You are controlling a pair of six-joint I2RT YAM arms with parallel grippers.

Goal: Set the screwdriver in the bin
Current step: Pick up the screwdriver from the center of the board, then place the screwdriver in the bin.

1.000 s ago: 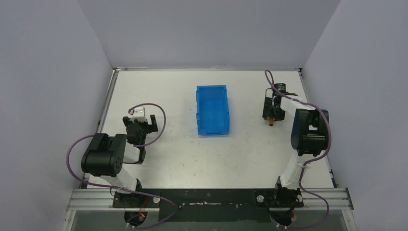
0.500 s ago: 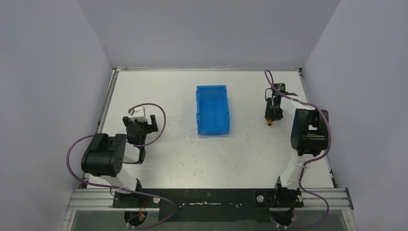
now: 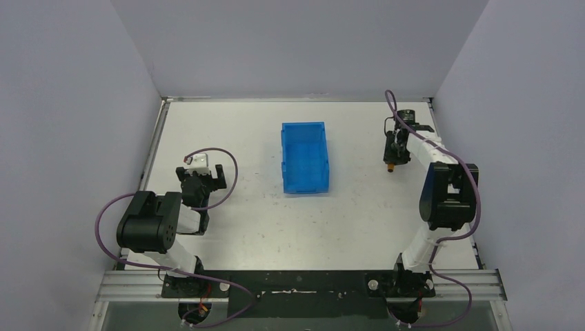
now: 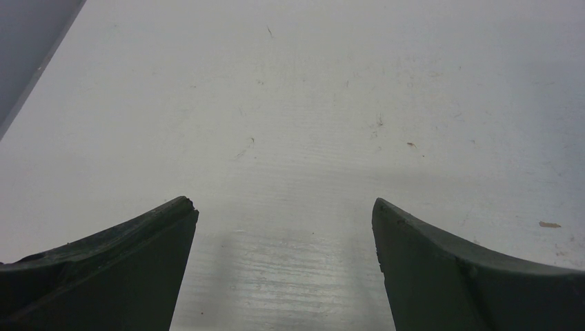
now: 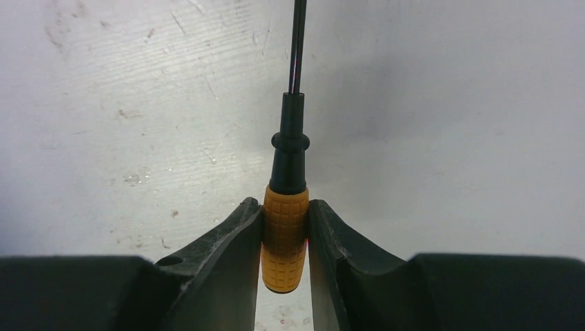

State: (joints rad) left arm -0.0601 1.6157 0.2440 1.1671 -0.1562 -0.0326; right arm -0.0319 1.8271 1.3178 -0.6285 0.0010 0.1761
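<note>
Orange-handled screwdriver (image 5: 284,238) sits clamped between the right gripper's (image 5: 285,212) fingers near the table's (image 3: 241,227) right edge, well apart from the blue bin (image 3: 304,157) at mid-table. Left gripper (image 4: 284,207) hangs spread wide near the left edge.

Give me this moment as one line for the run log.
phase: screwdriver grasped | right gripper: shut on screwdriver, right of bin | left gripper: open over table | bin: empty | pending: place screwdriver in bin
</note>
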